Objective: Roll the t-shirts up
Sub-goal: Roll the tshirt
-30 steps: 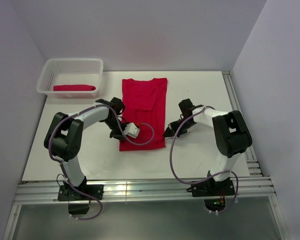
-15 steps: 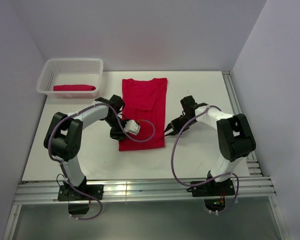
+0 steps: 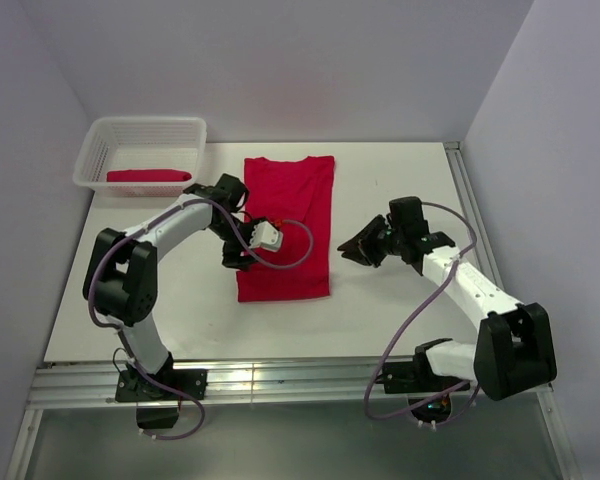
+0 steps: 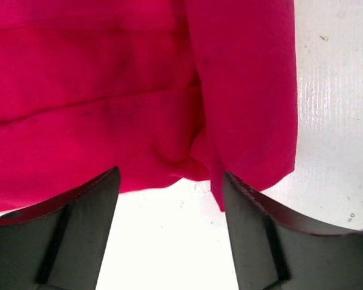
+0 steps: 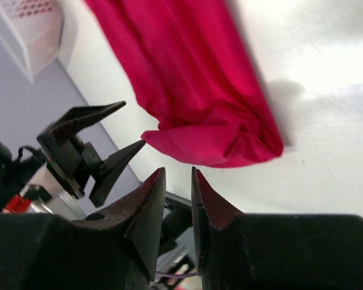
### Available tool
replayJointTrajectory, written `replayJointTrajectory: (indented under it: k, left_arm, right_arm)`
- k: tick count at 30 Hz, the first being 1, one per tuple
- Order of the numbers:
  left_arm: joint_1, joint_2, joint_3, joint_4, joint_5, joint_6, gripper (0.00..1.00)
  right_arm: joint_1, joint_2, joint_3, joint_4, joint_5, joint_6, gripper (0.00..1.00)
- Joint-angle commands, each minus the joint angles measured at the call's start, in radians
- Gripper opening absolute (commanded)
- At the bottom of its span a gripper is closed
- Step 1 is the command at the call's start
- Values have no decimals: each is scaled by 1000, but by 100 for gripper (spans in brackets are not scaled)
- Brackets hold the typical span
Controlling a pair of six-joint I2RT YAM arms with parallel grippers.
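On the white table (image 3: pixel 400 180), the left gripper (image 4: pixel 169 178) gapes wide and empty, with the near hem of the folded t-shirt (image 3: pixel 290 200) just beyond its fingertips. The right gripper (image 5: pixel 177 172), parted a crack and holding nothing, hangs clear of the shirt's other side. Rolling has just begun, the near end turned over once, so both should pinch its corners and turn them further toward the collar; there are two shirts in all, the rolled t-shirt (image 3: pixel 148 176) lying in the one basket (image 3: pixel 145 121) beyond the left gripper.

Plain crimson t-shirt (image 3: pixel 288 225), second crimson t-shirt (image 3: pixel 148 176), white lattice basket (image 3: pixel 91 155), white table (image 3: pixel 400 190)
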Motion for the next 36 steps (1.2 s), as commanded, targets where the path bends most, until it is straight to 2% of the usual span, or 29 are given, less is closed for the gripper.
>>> replayJointTrajectory:
  k: [1,6,10,14,15,16,19,25,29,36]
  left_arm:
    - [18,-82,10,6,59,-43,75]
    - [81,-203,-39,25,140,-93,79]
    - [109,-305,-121,39,189,-135,79]
    - [109,-377,-212,88,211,-186,78]
    - [110,-384,-218,86,223,-193,78]
    - [115,-391,-224,88,235,-211,77]
    - [119,-414,-255,114,275,-256,77]
    - [118,-434,-358,310,289,-408,77]
    - [113,-324,-334,408,255,-500,75]
    - [93,-247,-373,579,196,-618,74]
  right_arm:
    - [27,-19,-1,126,-8,-140,31]
    - [141,-53,-114,372,-5,-153,31]
    - [246,5,-146,564,-51,-146,23]
    - [369,120,-120,676,-33,-183,2]
    - [384,143,-116,713,-56,-189,0]
    - [404,163,-111,785,-67,-191,0]
    - [423,231,-93,847,-68,-212,0]
    - [423,399,-42,972,-129,-225,0]
    - [415,536,19,974,-160,-243,0]
    - [368,639,-21,1153,-234,-194,0]
